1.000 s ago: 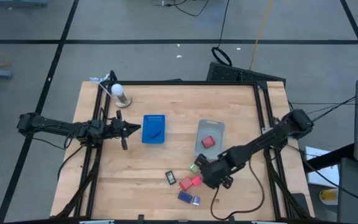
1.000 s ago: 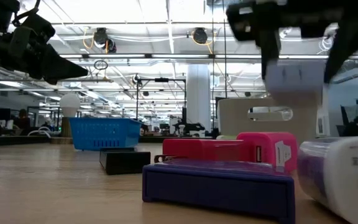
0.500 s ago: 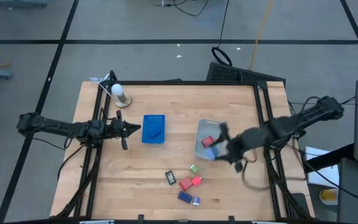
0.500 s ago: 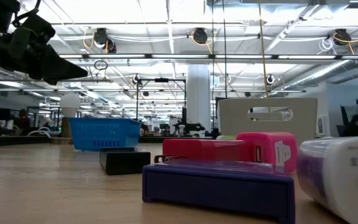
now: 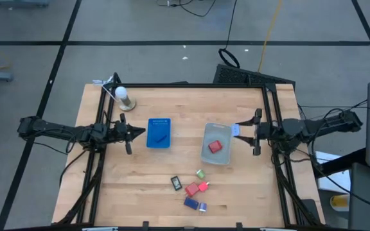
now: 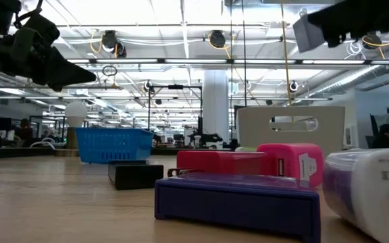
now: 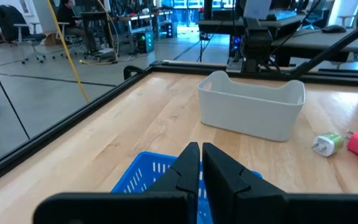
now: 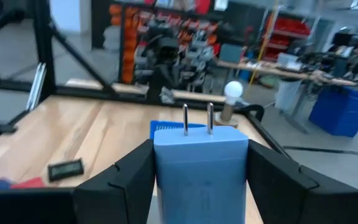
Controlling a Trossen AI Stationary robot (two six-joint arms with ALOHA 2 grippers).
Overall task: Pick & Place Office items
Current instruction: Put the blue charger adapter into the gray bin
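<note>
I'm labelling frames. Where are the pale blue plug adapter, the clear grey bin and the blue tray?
pale blue plug adapter [image 8: 201,167]: right wrist view, front face.
clear grey bin [image 5: 220,131]: high view, far rim.
blue tray [image 5: 158,122]: high view, far floor.

Overhead, tabletop-level and two wrist cameras share the table [image 5: 140,173].

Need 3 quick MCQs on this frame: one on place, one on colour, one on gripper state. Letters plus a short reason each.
1. Where is the red item?
A. In the clear bin
B. In the blue tray
C. On the bare table

2. What colour is the plug adapter in the right gripper?
A. Red
B. Pale blue
C. Green

3. How is the left gripper standing?
A. Wide open
B. Holding a block
C. Shut, empty

Answers:
1 A: the high view shows it inside the bin.
2 B: the right wrist view shows a pale blue body, prongs up.
3 C: its fingers meet with nothing between.
</note>
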